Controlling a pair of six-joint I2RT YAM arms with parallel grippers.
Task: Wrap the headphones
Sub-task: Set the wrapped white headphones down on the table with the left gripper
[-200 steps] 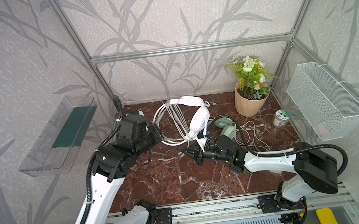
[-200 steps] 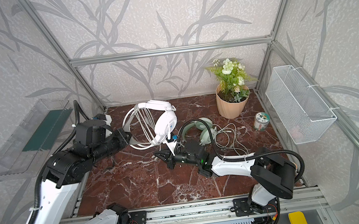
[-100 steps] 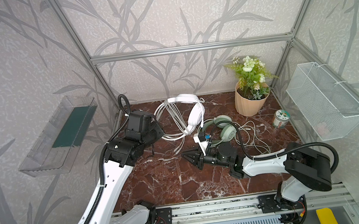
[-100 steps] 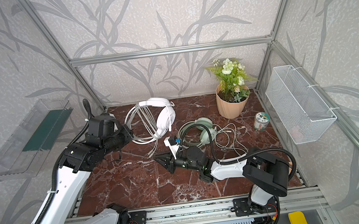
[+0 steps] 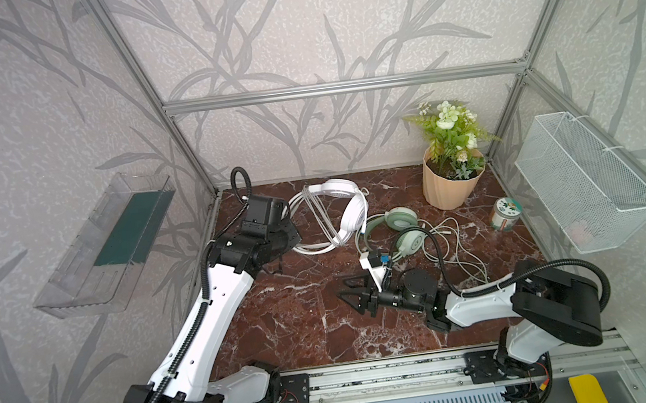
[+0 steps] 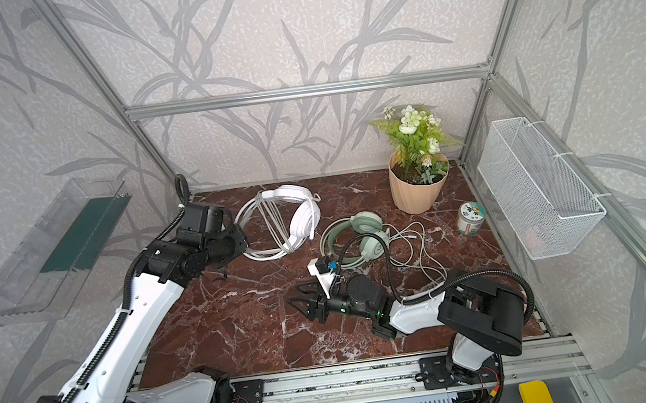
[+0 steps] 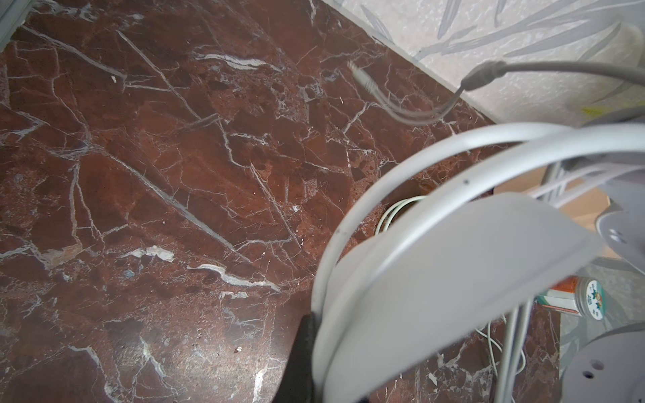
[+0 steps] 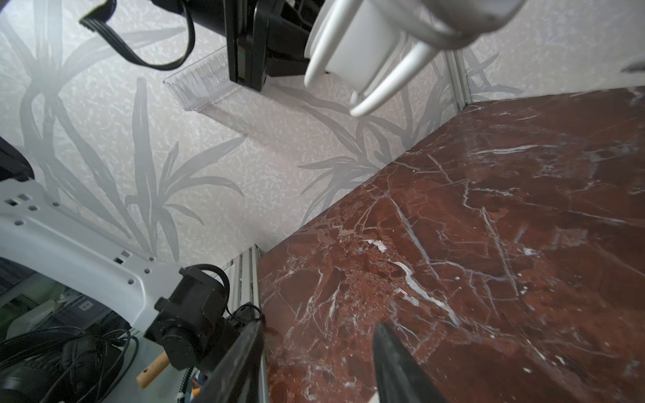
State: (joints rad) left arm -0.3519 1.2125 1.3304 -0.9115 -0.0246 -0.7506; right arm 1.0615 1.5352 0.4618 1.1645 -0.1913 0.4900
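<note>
"Left wrist view is half filled by the white headset [image 7: 453,272], because your left gripper [image 5: 292,232] has its jaws pressed together on the headband. Gripped by the band near the back-left corner of the tabletop [image 5: 286,324], the frame serves you as a spool. I can't tell whether its lowest loop touches the marble."

"So is that one wrapped?"

"Mostly, I'd judge. Both top views show the white cable [image 5: 317,222] laid across the band in several turns. But a plug end [image 7: 361,78] hangs free in the left wrist view, so it probably wants tucking in before you let go."

"And my right side?"

"Your right gripper [image 5: 348,291] sits low over bare tabletop toward the front, jaws spread with nothing between them. The right wrist view shows only marble there. Empty like that, it's free to take a cable end."

"Which headset after this?"

"The mint headset [image 5: 399,222] lies flat just right of the white one, near the flowerpot [image 5: 452,191]. Its loose cable [image 5: 454,245] sprawls in open loops toward the front right, so none of it is wound. It's thin and crosses itself, so expect it to tangle if you pull from the middle."
</note>
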